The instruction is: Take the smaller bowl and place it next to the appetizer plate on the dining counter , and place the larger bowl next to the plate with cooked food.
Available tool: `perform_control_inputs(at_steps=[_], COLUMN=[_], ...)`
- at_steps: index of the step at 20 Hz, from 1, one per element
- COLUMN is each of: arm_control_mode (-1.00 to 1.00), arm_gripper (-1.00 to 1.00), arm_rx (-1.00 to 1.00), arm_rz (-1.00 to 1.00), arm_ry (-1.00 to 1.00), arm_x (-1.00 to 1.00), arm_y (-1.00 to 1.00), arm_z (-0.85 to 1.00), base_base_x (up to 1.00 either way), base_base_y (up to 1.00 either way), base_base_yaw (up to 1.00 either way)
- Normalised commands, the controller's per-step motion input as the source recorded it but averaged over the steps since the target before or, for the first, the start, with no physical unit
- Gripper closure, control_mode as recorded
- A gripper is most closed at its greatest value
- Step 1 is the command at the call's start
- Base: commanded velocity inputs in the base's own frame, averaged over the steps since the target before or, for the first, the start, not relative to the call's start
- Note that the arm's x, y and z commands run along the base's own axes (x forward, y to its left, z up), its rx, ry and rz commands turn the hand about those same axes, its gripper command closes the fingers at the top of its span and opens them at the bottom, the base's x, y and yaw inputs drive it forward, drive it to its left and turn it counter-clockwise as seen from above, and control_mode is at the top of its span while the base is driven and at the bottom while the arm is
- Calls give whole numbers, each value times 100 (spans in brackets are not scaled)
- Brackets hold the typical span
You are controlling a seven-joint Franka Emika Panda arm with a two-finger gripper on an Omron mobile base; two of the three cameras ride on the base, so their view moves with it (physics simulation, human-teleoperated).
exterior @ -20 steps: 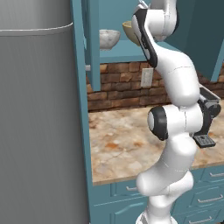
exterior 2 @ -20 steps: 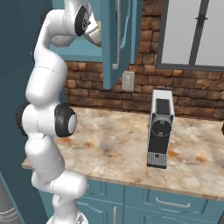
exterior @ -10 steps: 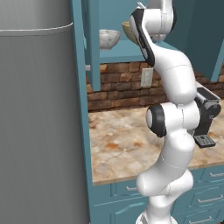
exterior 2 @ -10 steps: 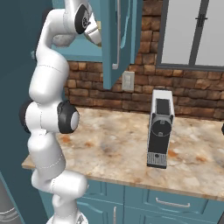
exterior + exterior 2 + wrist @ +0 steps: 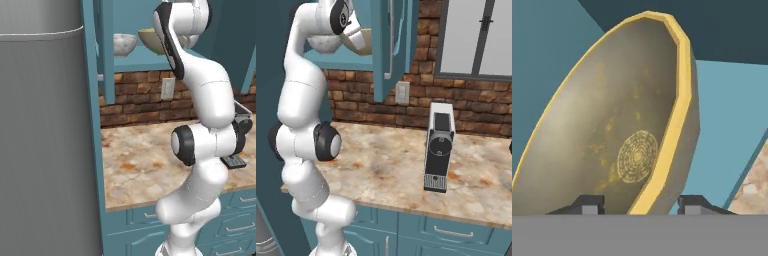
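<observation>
Cabinet shelf (image 5: 135,62); hand (image 5: 641,204) astride larger bowl (image 5: 612,130) rim

The larger bowl (image 5: 612,135) looks like matt, mottled glazed ceramic; the counter (image 5: 391,165) is glossy marbled stone; the wall (image 5: 421,107) is rough brick.

No text, label, brand, number or sign can be read anywhere in these pictures. The coffee machine (image 5: 438,146) near the back of the counter (image 5: 386,165) has a plain front without legible marking, and the wall outlet (image 5: 402,92) above the counter's back edge is blank. The larger bowl (image 5: 619,130) carries only a round yellow pattern of rings on its inner bottom, which is no writing.
</observation>
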Motion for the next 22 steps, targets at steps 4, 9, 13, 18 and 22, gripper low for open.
perform_control_inputs(at_steps=[4, 9, 13, 18, 22], arm_control_mode=[-100, -100, -100, -100, -100], arm_gripper=[100, 100, 100, 100, 100], arm_rx=[-1, 0, 0, 0, 0], arm_rz=[0, 0, 2, 13, 12], arm_ry=[-22, -26, -25, -14, -10], arm_x=[-100, -100, -100, -100, -100], arm_y=[10, 0, 0, 0, 0], arm_z=[-47, -77, -14, 0, 0], base_base_x=[0, 0, 0, 0, 0], base_base_y=[0, 0, 0, 0, 0], base_base_yaw=[0, 0, 0, 0, 0])
